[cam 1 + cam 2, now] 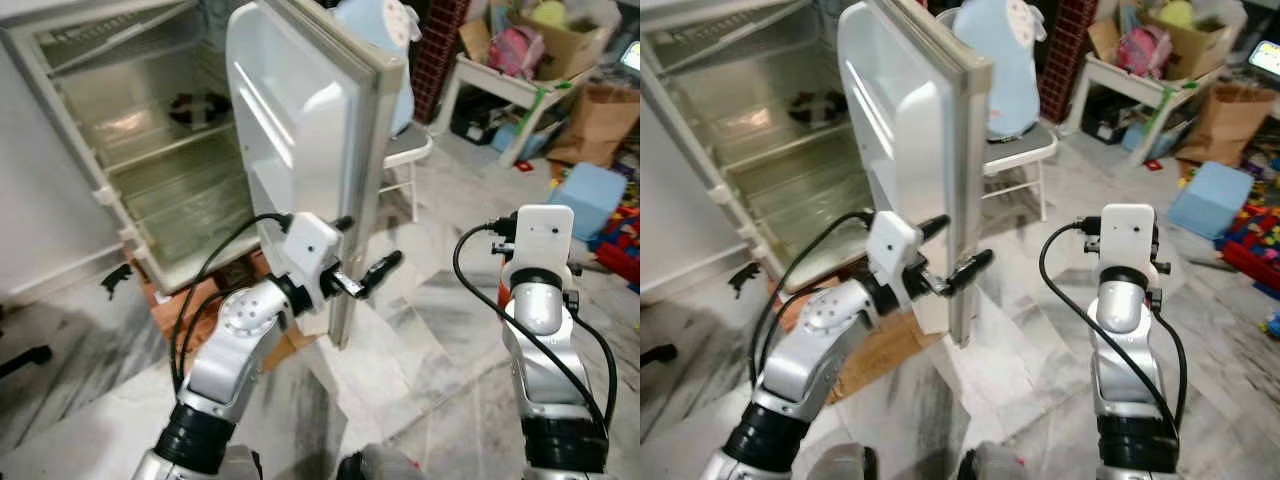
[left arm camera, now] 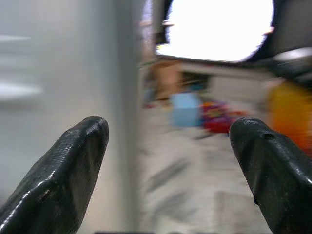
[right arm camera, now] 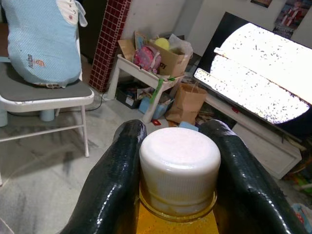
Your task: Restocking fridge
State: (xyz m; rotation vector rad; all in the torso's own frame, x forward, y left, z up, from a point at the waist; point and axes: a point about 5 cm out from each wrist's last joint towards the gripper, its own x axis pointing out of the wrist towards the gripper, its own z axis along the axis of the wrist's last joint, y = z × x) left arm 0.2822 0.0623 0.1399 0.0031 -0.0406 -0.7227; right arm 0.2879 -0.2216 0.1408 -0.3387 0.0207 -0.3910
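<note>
I have the left gripper (image 1: 365, 262) at the near edge of the open fridge door (image 1: 300, 130), its fingers spread wide and holding nothing. The fridge (image 1: 150, 160) stands open at far left, shelves bare but for a dark item. My right gripper (image 3: 178, 195) is clamped on a white-capped bottle (image 3: 179, 168) of amber liquid, held up on the right, well apart from the fridge.

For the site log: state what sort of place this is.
Most likely a lived-in home, a living or play area. An open fridge stands on marble flooring, near a white chair holding a blue cushion, with toys and cardboard boxes on a low table.
</note>
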